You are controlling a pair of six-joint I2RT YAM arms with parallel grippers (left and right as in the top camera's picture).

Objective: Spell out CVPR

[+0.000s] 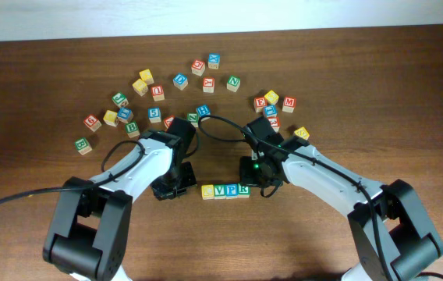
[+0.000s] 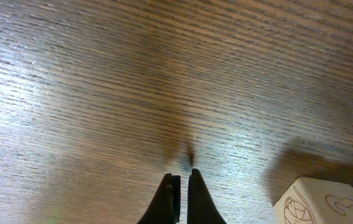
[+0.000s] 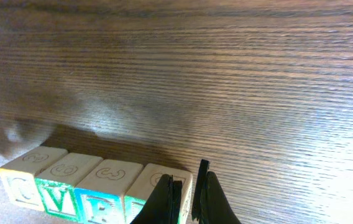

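We see the row of four blocks (image 1: 225, 190) reading C, V, P, R on the table (image 1: 409, 70) between our arms, its long axis running left to right; the left gripper (image 1: 171, 190) sits just beside the C end, fingers pressed together, empty; the right gripper (image 1: 262, 184), also closed on nothing, is nearer, its tips at the R block (image 3: 148, 177); we judge the word spelled, so any retreat should pull away from the row's ends
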